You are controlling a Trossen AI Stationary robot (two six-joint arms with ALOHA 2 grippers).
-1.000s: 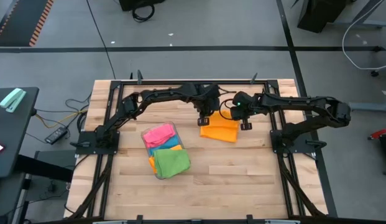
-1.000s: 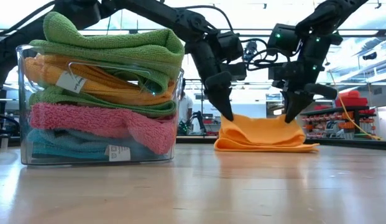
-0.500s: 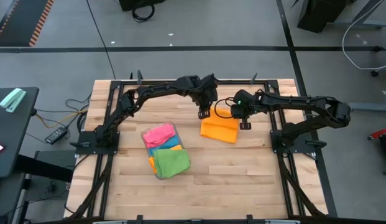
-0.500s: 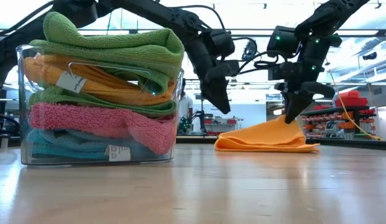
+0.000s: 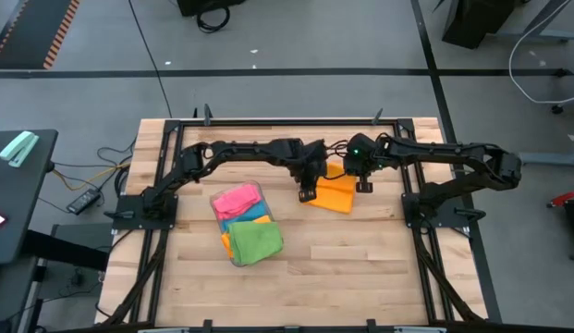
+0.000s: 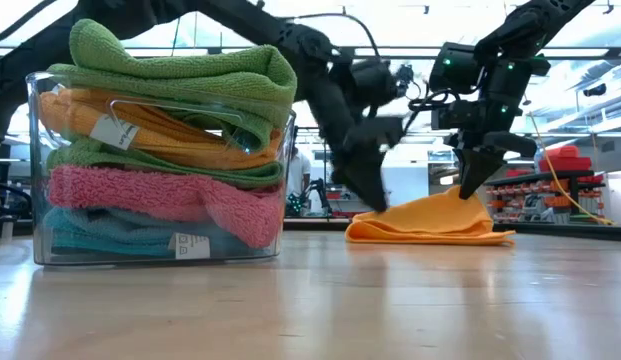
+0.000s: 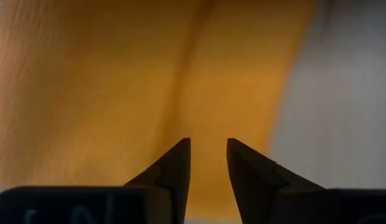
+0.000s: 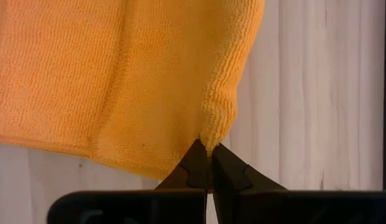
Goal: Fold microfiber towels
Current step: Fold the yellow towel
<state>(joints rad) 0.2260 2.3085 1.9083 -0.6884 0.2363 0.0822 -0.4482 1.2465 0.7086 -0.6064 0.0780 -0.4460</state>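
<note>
The orange microfiber towel (image 5: 334, 192) lies folded on the wooden table (image 5: 360, 268), near its far edge, right of the middle. The right gripper (image 8: 208, 163) is pinched shut on a raised corner of it, holding that corner off the pile. The left gripper (image 7: 208, 155) hangs low over the towel's near left part, fingers narrowly parted with nothing between them.

The likeliest fault, judging from this, is the left gripper closing on one layer only, or on none, so the fold drags crooked or falls open. A hard pull by the right could also slide the whole towel.

The clear bin (image 6: 35, 200) of folded towels (image 5: 245, 227) sits just left and nearer; the low view is blurred around the left gripper, so its clearance is uncertain. The table's near half offers open room.
</note>
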